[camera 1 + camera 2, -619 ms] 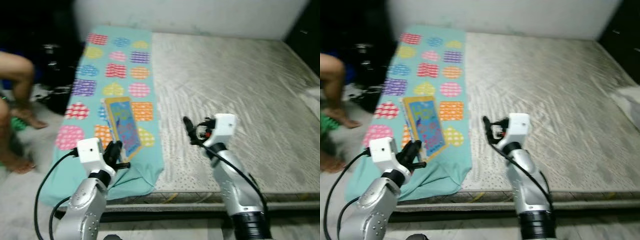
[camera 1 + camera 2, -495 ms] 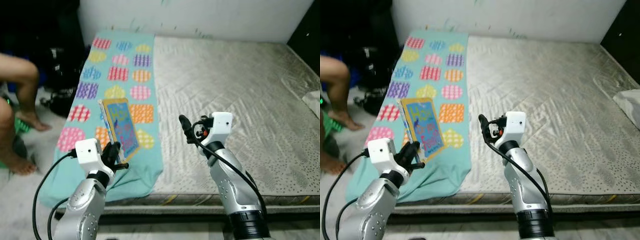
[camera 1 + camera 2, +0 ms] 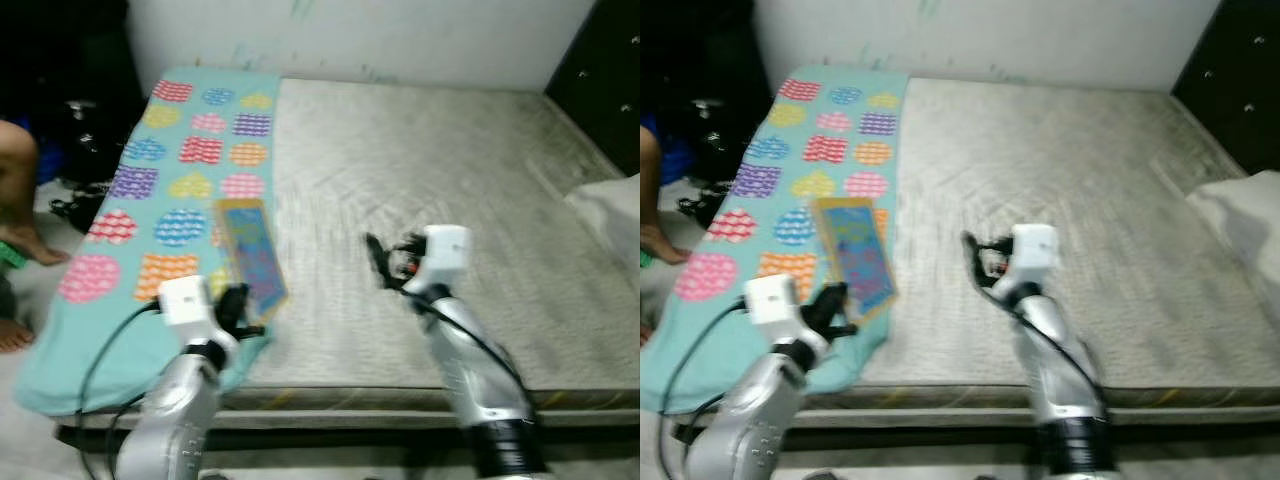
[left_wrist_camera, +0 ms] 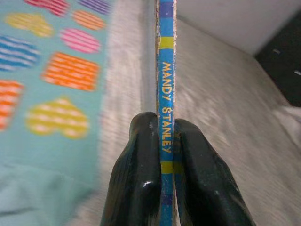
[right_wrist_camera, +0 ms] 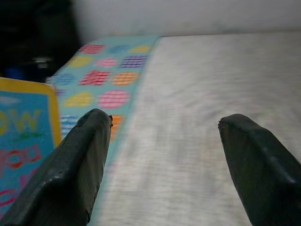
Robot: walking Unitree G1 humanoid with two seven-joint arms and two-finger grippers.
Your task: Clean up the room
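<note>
A thin blue and yellow picture book (image 3: 251, 255) stands up from my left gripper (image 3: 238, 308), which is shut on its lower edge; in the left wrist view the black fingers (image 4: 141, 179) pinch the spine (image 4: 166, 94) lettered MANDY STANLEY. The book is held over the near left part of the bed, above the edge of a teal blanket (image 3: 150, 200) with coloured hearts. My right gripper (image 3: 378, 262) is raised over the grey mattress (image 3: 450, 170), open and empty, with its fingers (image 5: 75, 174) spread wide.
A person's bare leg and foot (image 3: 20, 200) are at the far left beside the bed. Dark clutter (image 3: 80, 130) lies on the floor there. A white pillow (image 3: 610, 215) sits at the bed's right edge, and a dark headboard (image 3: 600, 80) stands behind it.
The camera has swung to the right, so the bed and blanket shift left in view. Both arms keep their poses; the book stays gripped in the left gripper.
</note>
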